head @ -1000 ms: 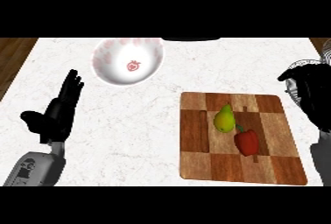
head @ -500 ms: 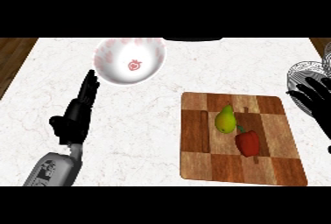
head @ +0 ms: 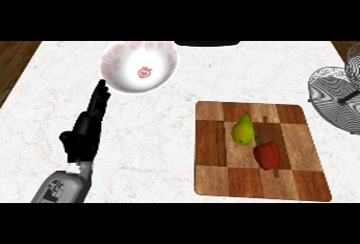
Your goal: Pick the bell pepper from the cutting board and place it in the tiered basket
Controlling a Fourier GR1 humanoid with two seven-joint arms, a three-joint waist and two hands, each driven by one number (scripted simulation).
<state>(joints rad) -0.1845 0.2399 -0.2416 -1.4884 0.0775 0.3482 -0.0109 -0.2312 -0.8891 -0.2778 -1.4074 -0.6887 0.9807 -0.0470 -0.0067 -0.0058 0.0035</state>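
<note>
The bell pepper [head: 265, 155] is seen lying on the cutting board [head: 211, 177], right of the board's middle, with its green stem pointed toward a pear [head: 243, 129] that lies just beside it; whether the two touch cannot be made out. The tiered basket [head: 336, 90] is shown at the view's right edge, beyond the board's far right corner and cut off by the frame. No grasp has been made yet, so the step in hand is judged to be the reach for the pepper.

The right hand is not shown in the view, so nothing can be said of its state. The left hand [head: 84, 131] is held edge-on at the left of the table [head: 162, 143], fingers straight and released, with nothing in it, well apart from the board and just below a white bowl [head: 138, 69].

Since the basket lies to the right, the pepper is best taken by the right hand, brought in from the board's right side. The approach should be made from above and from the side away from the pear, so that the pear is not nudged. The fingers should be spread before descent and closed across the pepper's body rather than its stem, as the smooth, rounded skin is likely to slip. A clear lift should be made before the carry, so that the basket's wire rim is cleared
</note>
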